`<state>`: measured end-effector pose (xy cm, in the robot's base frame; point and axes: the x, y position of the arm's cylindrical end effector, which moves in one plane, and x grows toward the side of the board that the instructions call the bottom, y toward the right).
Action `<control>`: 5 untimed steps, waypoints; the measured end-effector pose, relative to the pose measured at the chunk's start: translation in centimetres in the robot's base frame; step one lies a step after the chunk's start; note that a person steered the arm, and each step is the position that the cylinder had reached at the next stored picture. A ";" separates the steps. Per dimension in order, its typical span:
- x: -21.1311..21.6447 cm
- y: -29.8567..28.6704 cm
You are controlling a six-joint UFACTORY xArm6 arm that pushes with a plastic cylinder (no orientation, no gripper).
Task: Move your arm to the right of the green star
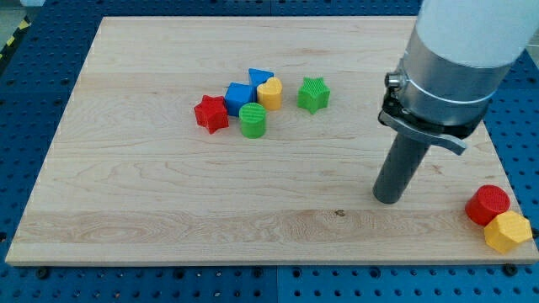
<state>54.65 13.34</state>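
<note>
The green star (pixel 313 94) lies on the wooden board (pixel 152 185) above the middle. My tip (pixel 387 200) stands on the board to the right of and below the star, well apart from it. Left of the star sits a cluster: a yellow heart (pixel 270 93), a blue triangle-like block (pixel 259 77), a blue block (pixel 239 97), a green cylinder (pixel 253 120) and a red star (pixel 210 114).
A red cylinder (pixel 488 204) and a yellow hexagon (pixel 508 231) lie together at the board's bottom right corner, right of my tip. The arm's large grey and white body (pixel 455 59) hangs over the board's upper right.
</note>
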 end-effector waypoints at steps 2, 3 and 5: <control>-3.6 1.4; -4.6 2.7; -11.5 3.6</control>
